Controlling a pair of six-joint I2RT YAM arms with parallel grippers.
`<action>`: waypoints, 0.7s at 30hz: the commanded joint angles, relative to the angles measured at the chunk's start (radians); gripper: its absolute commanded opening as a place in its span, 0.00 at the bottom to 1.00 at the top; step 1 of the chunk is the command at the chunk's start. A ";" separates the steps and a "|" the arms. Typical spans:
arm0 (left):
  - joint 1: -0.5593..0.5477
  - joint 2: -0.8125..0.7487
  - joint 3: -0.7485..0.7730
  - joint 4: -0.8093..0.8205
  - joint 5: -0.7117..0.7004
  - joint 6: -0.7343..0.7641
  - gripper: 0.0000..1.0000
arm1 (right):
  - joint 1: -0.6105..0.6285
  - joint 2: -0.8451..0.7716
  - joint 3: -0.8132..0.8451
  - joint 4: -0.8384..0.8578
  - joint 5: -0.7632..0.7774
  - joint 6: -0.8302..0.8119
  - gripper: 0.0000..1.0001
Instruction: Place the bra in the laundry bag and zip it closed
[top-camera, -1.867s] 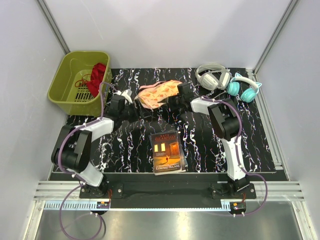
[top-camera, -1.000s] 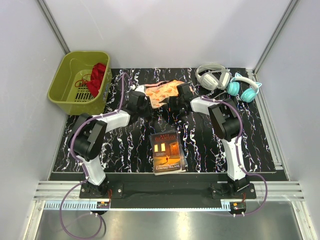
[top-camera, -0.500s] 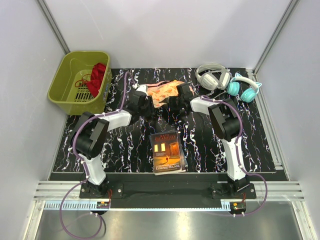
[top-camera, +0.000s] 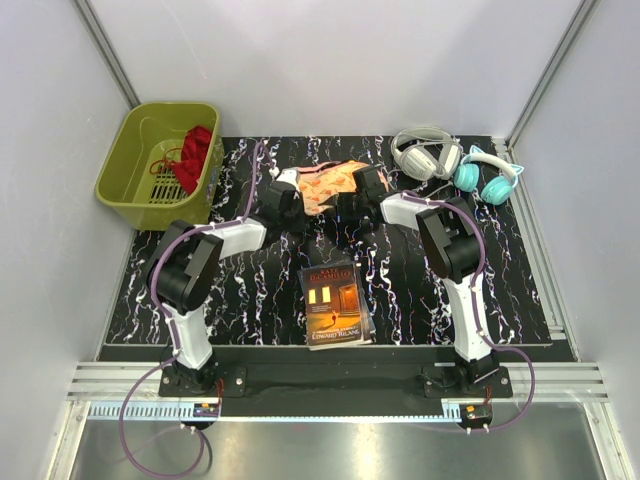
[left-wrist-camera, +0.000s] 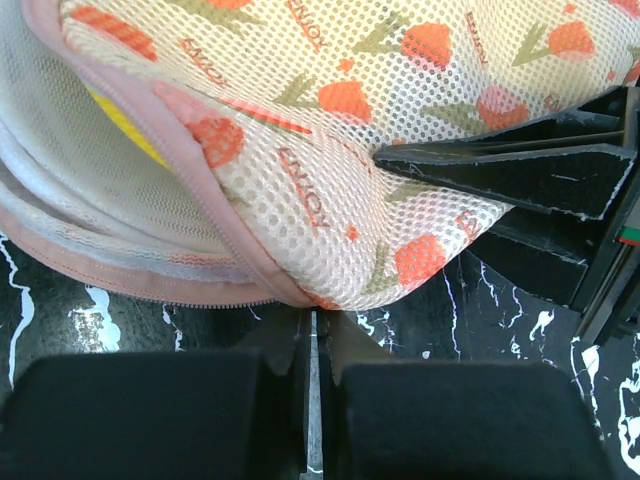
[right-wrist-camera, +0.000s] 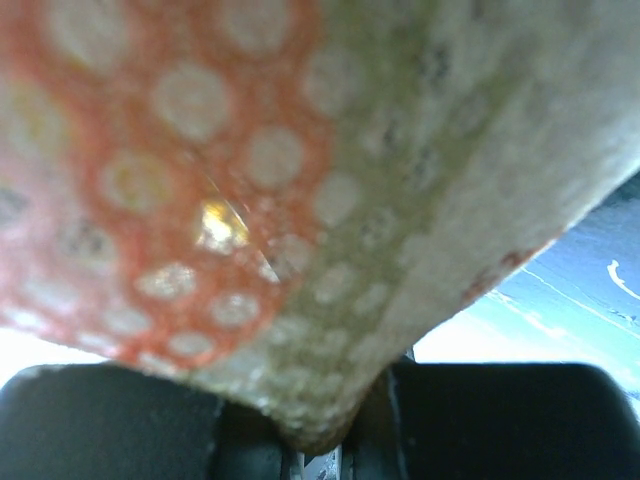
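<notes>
The laundry bag (top-camera: 330, 179), peach mesh with a red-orange print, lies at the back middle of the table between both grippers. In the left wrist view a strip of the yellow bra (left-wrist-camera: 118, 124) shows inside the laundry bag (left-wrist-camera: 330, 150), behind the white mesh and the pink zip edging (left-wrist-camera: 190, 150). My left gripper (top-camera: 299, 203) (left-wrist-camera: 313, 335) is shut, its tips touching the point where the zip edges meet; whether it pinches anything I cannot tell. My right gripper (top-camera: 346, 203) (right-wrist-camera: 340, 440) is shut on the bag's cloth (right-wrist-camera: 300, 220) at the opposite side, its black fingers (left-wrist-camera: 520, 165) clamped on the fabric.
An olive-green basket (top-camera: 128, 170) with a red cloth (top-camera: 194, 155) stands at the back left. A book (top-camera: 336, 305) lies at the front middle. White headphones (top-camera: 425, 152) and teal headphones (top-camera: 487, 178) sit at the back right.
My left arm has swung in from the left to the bag's left edge, and its gripper has gone from open to shut there. The right arm has held its grip.
</notes>
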 joint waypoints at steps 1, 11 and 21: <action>0.005 -0.011 0.037 0.061 0.028 0.000 0.00 | 0.016 -0.052 -0.006 -0.040 0.018 0.000 0.05; 0.119 -0.067 -0.073 -0.029 0.178 -0.057 0.00 | -0.002 -0.055 -0.009 -0.040 0.038 -0.216 0.00; 0.177 -0.078 -0.060 -0.132 0.347 -0.014 0.00 | -0.100 -0.047 -0.015 -0.062 -0.035 -0.623 0.00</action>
